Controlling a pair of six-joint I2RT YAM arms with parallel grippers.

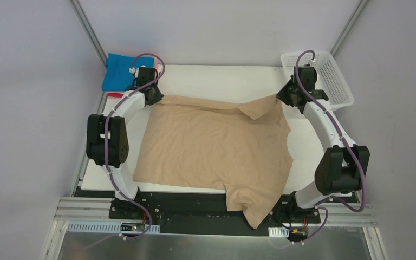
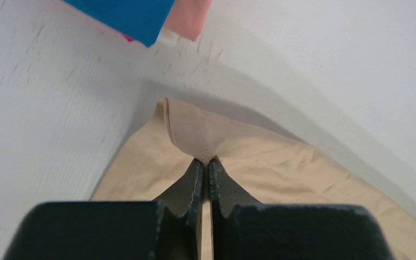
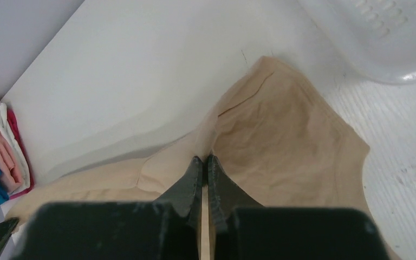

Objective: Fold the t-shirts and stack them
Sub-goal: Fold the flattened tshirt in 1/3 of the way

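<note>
Tan shirt (image 1: 216, 146) lies spread on desk (image 1: 222, 81), left of basket (image 1: 336, 81). Right gripper (image 3: 206, 158) is clenched on the shirt corner beside basket. Left gripper (image 2: 206, 161) is clenched on the far corner away from basket. Folded shirts (image 1: 120, 70) sit at the desk end opposite basket.

Soft, even overhead light fills all three views, bright without harsh glare, though the white tabletop (image 1: 222, 81) looks slightly washed out. The tan t-shirt (image 2: 195, 130) throws a broad, soft-edged grey shadow behind it in both wrist views. The black bulk of the left pincer (image 2: 206, 162) and right pincer (image 3: 204, 158) is blurred at the lower edge, and the basket (image 3: 390, 49) shows a faint sheen.
</note>
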